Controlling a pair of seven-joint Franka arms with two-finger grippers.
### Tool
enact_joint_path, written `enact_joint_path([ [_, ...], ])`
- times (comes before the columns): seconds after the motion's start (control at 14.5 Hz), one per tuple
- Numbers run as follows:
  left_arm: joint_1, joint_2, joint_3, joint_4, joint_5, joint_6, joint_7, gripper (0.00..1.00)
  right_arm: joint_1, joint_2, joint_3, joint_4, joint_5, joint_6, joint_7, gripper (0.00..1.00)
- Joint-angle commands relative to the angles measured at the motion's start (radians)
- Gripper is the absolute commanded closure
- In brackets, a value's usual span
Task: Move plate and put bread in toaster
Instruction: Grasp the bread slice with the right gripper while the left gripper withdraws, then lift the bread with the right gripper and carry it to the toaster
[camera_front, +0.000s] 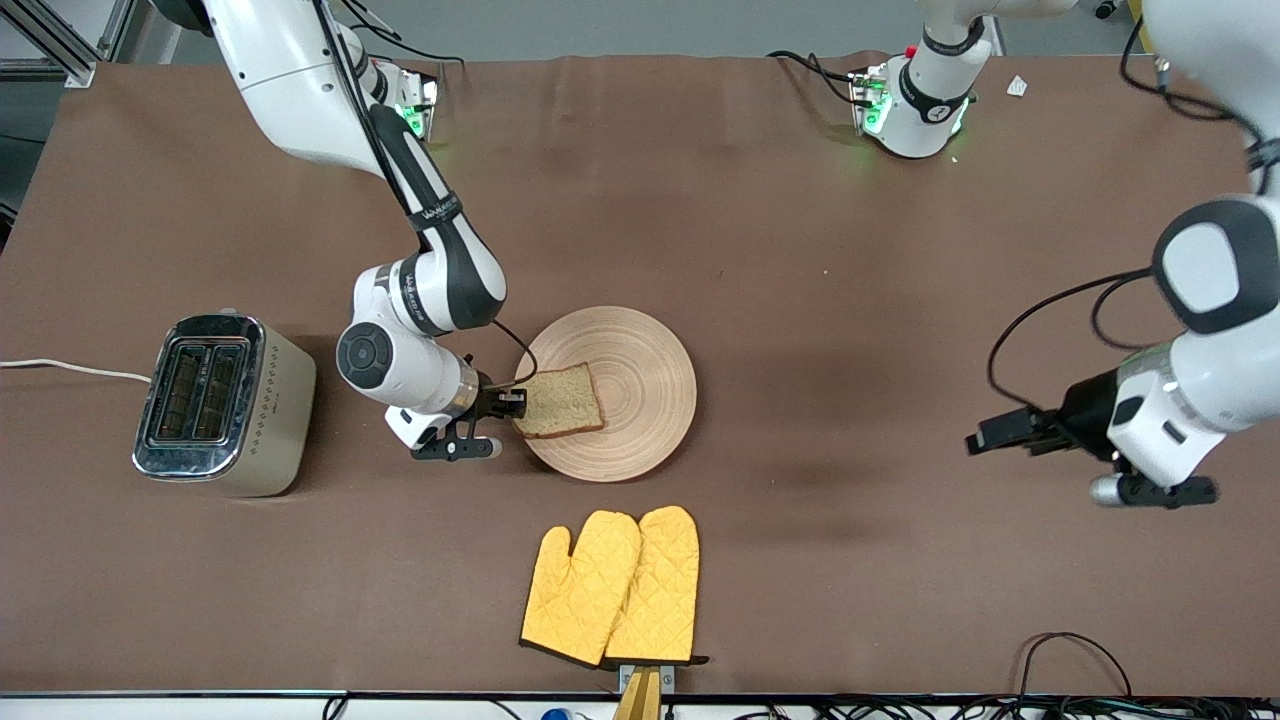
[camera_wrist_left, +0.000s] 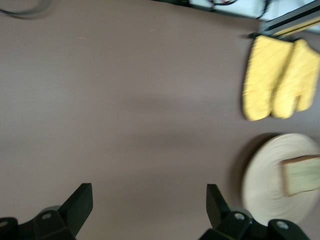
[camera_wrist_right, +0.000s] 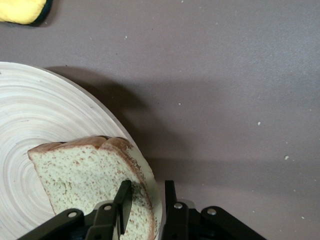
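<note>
Bread (camera_front: 560, 400) lies on the wooden plate (camera_front: 640, 350) at mid-table, on the plate's side toward the right arm's end. Nearest the front camera's table edge we note a pair of yellow oven mitts (camera_front: 612, 587), side by side, just nearer that edge than the plate. We see the right gripper (camera_front: 510, 404) at the plate's rim, its fingers (camera_wrist_right: 124, 200) narrowed onto the slice's crust edge, one above the bread and one below by the rim. Toaster (camera_front: 220, 402) stands toward the right arm's end of the table, both slots up, white cord (camera_front: 70, 368) trailing to that table edge. Left gripper (camera_wrist_left: 150, 205) hangs spread wide over bare brown tabletop (camera_front: 850, 250) toward the left arm's end, holding nothing; that arm is moving.
</note>
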Motion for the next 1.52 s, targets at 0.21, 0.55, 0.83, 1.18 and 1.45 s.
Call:
enact_joint_path([
  [0.21,-0.004,-0.229,-0.010,-0.033,0.250,-0.190,-0.008,0.00,0.013,0.002,0.002,0.000,0.010,-0.005,0.005,0.88],
  [0.55,0.102,-0.352,-0.021,-0.075,0.290,-0.337,0.052,0.00,0.014,0.001,0.002,0.007,0.014,-0.008,0.021,1.00],
  [0.83,0.178,-0.407,-0.139,-0.090,0.303,-0.391,0.038,0.00,0.019,-0.025,0.002,0.123,0.022,-0.248,0.146,1.00],
  [1.18,0.186,-0.509,-0.173,-0.249,0.300,-0.304,0.006,0.00,0.017,-0.067,-0.033,0.351,-0.091,-0.651,0.214,1.00],
  [1.45,0.182,-0.569,-0.217,-0.323,0.304,-0.267,-0.069,0.00,0.008,-0.168,-0.037,0.401,-0.263,-0.794,0.208,1.00],
])
